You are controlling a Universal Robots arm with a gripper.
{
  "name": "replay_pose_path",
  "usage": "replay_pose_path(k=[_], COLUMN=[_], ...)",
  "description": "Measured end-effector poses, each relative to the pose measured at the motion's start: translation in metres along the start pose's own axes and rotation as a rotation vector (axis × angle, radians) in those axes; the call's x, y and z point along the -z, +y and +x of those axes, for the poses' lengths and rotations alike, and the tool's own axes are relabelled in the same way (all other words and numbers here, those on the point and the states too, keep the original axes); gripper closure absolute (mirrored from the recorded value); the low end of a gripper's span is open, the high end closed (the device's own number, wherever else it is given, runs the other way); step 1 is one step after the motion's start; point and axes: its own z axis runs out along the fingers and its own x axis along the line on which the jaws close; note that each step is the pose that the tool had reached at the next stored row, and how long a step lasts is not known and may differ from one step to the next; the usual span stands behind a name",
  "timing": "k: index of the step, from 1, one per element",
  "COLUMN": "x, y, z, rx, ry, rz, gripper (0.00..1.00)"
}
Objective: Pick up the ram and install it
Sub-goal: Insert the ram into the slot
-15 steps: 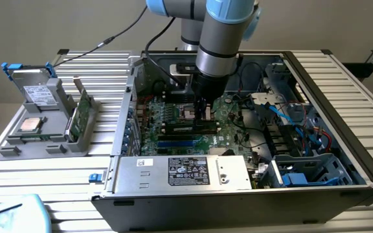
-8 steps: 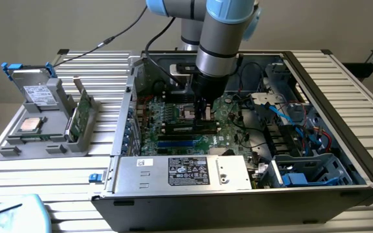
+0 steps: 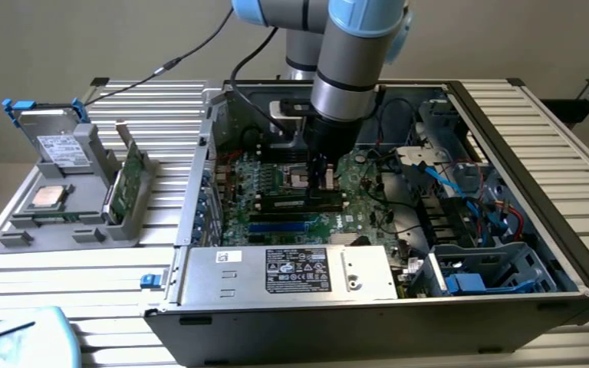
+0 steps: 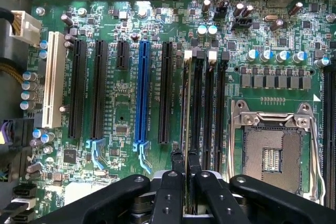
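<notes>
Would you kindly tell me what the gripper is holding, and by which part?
The gripper holds the ram, pinched across its two flat faces at the upper edge, standing on edge over the motherboard.

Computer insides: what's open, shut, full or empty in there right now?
claw: shut on the ram
ram: held on edge in the claw
memory slots: three beside the ram empty
processor socket: empty
computer case: open, side off
</notes>
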Motion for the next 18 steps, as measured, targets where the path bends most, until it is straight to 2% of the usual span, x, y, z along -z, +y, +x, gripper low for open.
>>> replay_pose_path(k=[11,18], x=[0.0001,0.0004], y=[-0.0005,-0.0023], z=[0.0000,0.0001], rx=[0.001,0.001], ry=[-0.0001,-0.0005], rz=[-0.0108,-0.0221], gripper=[0.86,0.86])
